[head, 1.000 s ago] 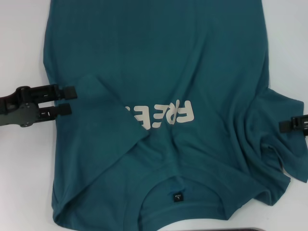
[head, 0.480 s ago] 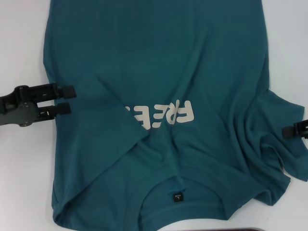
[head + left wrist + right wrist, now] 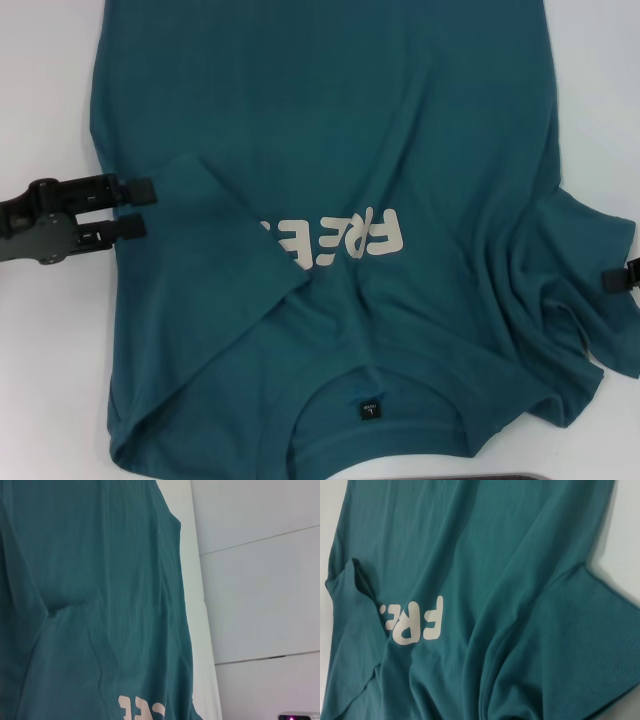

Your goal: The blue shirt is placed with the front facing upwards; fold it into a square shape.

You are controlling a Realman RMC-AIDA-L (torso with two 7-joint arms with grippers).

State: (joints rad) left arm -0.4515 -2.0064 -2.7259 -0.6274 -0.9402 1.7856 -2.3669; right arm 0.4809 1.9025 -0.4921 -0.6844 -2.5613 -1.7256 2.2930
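The blue shirt (image 3: 400, 130) lies front up on the white table, its collar and black neck label (image 3: 370, 409) toward me. Its left sleeve (image 3: 210, 250) is folded inward and covers part of the off-white print (image 3: 345, 238). The right sleeve (image 3: 570, 290) lies rumpled and spread. My left gripper (image 3: 138, 209) stands open at the shirt's left edge, fingertips just over the cloth, nothing between them. Only a tip of my right gripper (image 3: 622, 281) shows at the picture's right border, beside the right sleeve. Both wrist views show the shirt (image 3: 90, 605) (image 3: 495, 555) from above.
Bare white table (image 3: 50, 100) flanks the shirt on both sides. A dark object (image 3: 520, 476) peeks in at the near edge. In the left wrist view, pale wall panels (image 3: 260, 580) rise beyond the table, with a small lit device (image 3: 299, 716) in the corner.
My right gripper has drawn back to the right and slightly toward me, almost leaving the head view. The left gripper has barely shifted left. The right sleeve's outer corner has shifted slightly right and toward me; the rest of the shirt lies as before.
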